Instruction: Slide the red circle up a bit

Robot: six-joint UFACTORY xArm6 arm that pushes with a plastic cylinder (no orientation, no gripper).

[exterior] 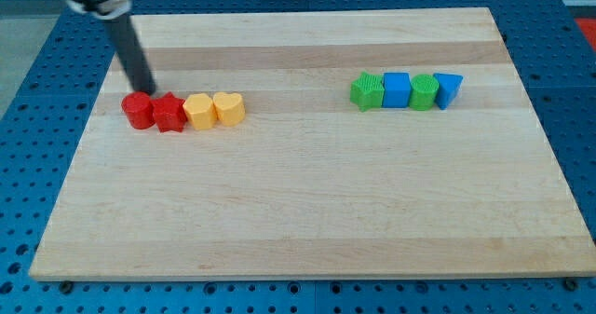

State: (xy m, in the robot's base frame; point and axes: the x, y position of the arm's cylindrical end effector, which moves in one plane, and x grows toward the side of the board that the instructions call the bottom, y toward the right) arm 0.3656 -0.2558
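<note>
The red circle [138, 110] sits at the view's left end of a row on the wooden board [307, 202]. To its right, touching in a line, are a red star [169, 113], a yellow hexagon-like block [198, 112] and a yellow heart [229, 108]. My tip [148, 91] is at the end of the dark rod that comes down from the view's top left. It stands just above the red circle's top right edge, at the gap between the circle and the red star.
A second row lies at the view's upper right: a green block [367, 91], a blue cube [397, 89], a green cylinder-like block [424, 92] and a blue triangle [448, 88]. A blue perforated table surrounds the board.
</note>
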